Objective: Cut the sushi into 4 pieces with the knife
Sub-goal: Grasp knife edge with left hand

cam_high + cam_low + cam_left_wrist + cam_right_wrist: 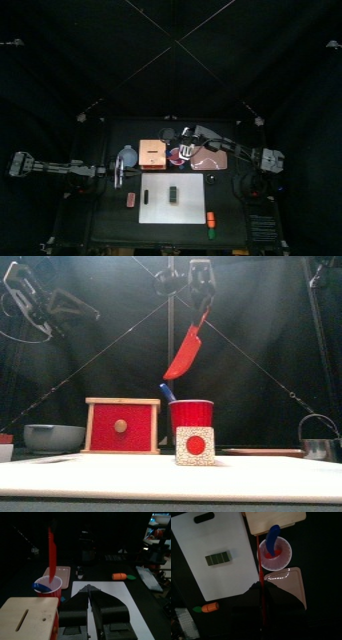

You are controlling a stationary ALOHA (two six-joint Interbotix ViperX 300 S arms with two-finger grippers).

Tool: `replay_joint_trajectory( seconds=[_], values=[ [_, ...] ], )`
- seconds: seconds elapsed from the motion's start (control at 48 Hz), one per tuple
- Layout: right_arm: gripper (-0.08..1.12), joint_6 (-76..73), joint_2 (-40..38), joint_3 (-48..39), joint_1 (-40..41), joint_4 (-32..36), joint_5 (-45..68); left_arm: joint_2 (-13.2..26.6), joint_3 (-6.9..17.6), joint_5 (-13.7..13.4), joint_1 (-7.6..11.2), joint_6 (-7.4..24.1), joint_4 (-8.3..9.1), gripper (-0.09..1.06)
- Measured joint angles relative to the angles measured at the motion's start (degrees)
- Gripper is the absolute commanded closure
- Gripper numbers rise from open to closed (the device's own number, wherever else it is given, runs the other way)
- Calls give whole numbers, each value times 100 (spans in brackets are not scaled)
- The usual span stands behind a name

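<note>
My right gripper (198,294) is shut on the red knife (183,354), which hangs blade-down above the red cup (191,414). In the right wrist view the red knife (261,594) shows edge-on between the jaws, over the cup (275,554). The blue knife (167,391) still stands in the cup. The dark green sushi roll (173,193) lies whole on the white cutting board (189,201); its end (195,445) faces the front. My left gripper (90,592) is shut and empty, raised at the left (30,301) beside the wooden box (27,617).
The wooden box with a red drawer front (122,426) and the blue-grey bowl (54,437) stand back left. A pink tray (211,161) lies right of the cup. The metal pot (318,442) sits far right. An orange toy (210,218) lies near the front edge.
</note>
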State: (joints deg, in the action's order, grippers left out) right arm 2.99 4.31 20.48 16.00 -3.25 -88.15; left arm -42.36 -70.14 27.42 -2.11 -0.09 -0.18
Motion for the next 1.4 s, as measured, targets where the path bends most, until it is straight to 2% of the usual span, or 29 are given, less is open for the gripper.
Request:
replay_joint_trajectory(
  seconds=[0.167, 0.271, 0.438, 0.562, 0.812, 0.938, 1.104, 1.396],
  values=[
    [86, -88, -527, -387, -571, 448, 466, -9, -53, 475, 9, 0, 0, 15],
    [86, -237, -879, -870, -896, 721, 976, -9, -53, 598, 26, 0, 0, 9],
    [86, -642, -1397, -1898, -1310, 1266, 2206, 35, 18, 624, 35, 9, 0, 9],
    [86, -1037, -1890, -2971, -1564, 1740, 3542, 114, 97, 624, 44, 0, 0, 9],
    [86, -2083, -2637, -4852, -1591, 2452, 6328, 448, 316, 624, 44, 9, 0, 9],
    [86, -2443, -2892, -5634, -1538, 2689, 7383, 642, 448, 633, 44, 18, 0, 9],
    [86, -2514, -3173, -6319, -1380, 2769, 8464, 993, 677, 624, 53, 9, 0, 9],
    [86, -2479, -3340, -6768, -1072, 2769, 9237, 1846, 1213, 606, 53, 0, -35, 9]
  ],
)
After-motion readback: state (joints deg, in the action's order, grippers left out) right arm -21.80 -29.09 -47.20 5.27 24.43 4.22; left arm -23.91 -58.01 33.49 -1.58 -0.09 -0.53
